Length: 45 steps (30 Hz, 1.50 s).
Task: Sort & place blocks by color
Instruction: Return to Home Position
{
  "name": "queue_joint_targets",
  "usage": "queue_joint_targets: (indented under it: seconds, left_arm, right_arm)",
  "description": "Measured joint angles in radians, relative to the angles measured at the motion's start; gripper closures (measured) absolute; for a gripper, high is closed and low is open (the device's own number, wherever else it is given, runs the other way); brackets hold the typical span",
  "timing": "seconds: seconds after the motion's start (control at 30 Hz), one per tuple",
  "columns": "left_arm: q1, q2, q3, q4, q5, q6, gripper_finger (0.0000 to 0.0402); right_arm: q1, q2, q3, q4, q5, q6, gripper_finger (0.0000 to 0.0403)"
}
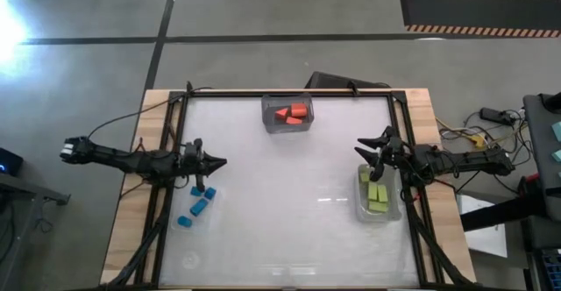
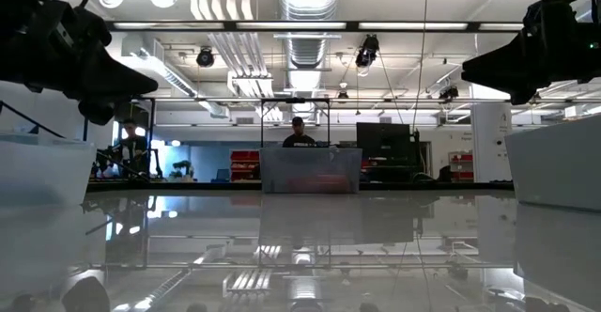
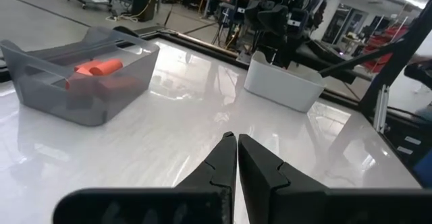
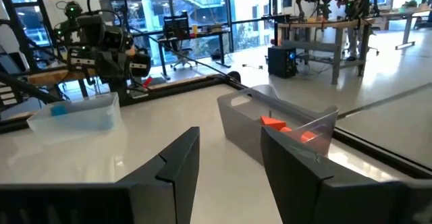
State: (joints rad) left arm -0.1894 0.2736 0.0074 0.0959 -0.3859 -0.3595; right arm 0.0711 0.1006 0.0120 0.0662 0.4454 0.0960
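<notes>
Orange-red blocks (image 1: 292, 112) lie in a grey bin (image 1: 287, 126) at the table's far middle; both wrist views show them there too (image 3: 98, 69) (image 4: 273, 123). Yellow-green blocks (image 1: 378, 195) lie in a clear bin (image 1: 361, 205) at the right. Blue blocks (image 1: 198, 206) lie at the left, in a clear bin (image 4: 74, 119). My left gripper (image 1: 221, 161) (image 3: 236, 137) hangs shut above the table, just far of the blue blocks. My right gripper (image 1: 359, 149) (image 4: 229, 143) hangs open and holds nothing, just far of the yellow-green bin.
Black frame rails (image 1: 289, 92) run along the table's edges. Cables (image 1: 465, 138) lie off the right side. The white tabletop's middle (image 1: 289, 203) is free room. A person (image 2: 298, 133) stands beyond the far edge in the low view.
</notes>
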Motion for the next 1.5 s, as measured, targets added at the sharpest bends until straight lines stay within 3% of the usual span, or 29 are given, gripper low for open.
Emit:
queue_joint_targets:
  seconds: [1.5]
  left_arm:
    - [0.0, 0.092, -0.001, 0.0, 0.0, 0.0, 0.0402]
  right_arm:
    - [0.0, 0.0, -0.001, -0.002, 0.0, -0.001, 0.026]
